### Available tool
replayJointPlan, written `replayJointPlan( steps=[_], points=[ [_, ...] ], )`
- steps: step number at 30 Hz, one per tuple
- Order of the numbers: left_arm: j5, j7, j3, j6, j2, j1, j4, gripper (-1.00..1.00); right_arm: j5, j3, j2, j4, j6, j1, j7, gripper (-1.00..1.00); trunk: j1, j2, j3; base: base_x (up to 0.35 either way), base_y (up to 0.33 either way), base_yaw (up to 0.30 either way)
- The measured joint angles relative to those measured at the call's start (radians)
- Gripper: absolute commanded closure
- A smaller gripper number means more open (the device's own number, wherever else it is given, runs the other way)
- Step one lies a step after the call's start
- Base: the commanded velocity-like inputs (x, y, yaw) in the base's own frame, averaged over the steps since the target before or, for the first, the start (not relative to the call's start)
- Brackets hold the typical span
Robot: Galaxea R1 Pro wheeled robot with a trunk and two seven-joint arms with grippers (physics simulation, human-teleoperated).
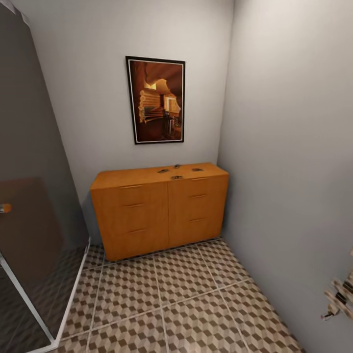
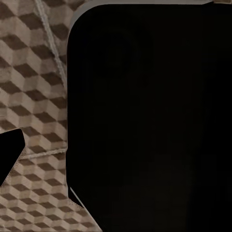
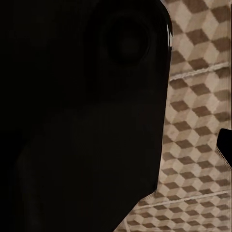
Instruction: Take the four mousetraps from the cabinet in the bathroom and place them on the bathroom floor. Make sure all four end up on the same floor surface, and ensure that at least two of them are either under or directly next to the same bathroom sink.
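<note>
Black housing blocks most of both wrist views, so I cannot tell whether the fingers of either gripper are spread or pressed together; no fingertip can be made out in them. Beside the dark mass in the left wrist view lies the bathroom floor [image 2: 34, 82], its brown, beige and cream cube pattern crossed by pale grout lines, and the same tiles [image 3: 198, 121] run along the dark body in the right wrist view. In the head view the floor [image 1: 186, 304] spreads from the near edge of the picture to the foot of the cabinet [image 1: 162, 215], an orange-brown wooden chest with two columns of drawers and slim bar handles, set against the back wall and reaching into the right-hand corner of the room. On the cabinet's top, toward its right half, lie the four mousetraps [image 1: 177, 177]: one near the front edge at the middle, one just behind and to its left, one farther back near the rear edge, and one to the right; they are too small to show detail. A dark-framed picture [image 1: 156, 100] in brown and amber tones hangs on the wall above the cabinet. A glass shower screen [image 1: 29, 206] with a white frame stands at the left.
</note>
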Motion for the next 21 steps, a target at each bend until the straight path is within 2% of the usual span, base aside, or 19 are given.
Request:
replayJointPlan(
  steps=[21],
  points=[
    [0.000, 0.000, 0.000, 0.000, 0.000, 0.000, 0.000, -1.00, -0.001, 0.001, 0.000, -0.001, -0.051, 0.000, -0.001, -1.00, 0.000, 0.000, 0.000, 0.322, 0.000, 0.000]
  ],
)
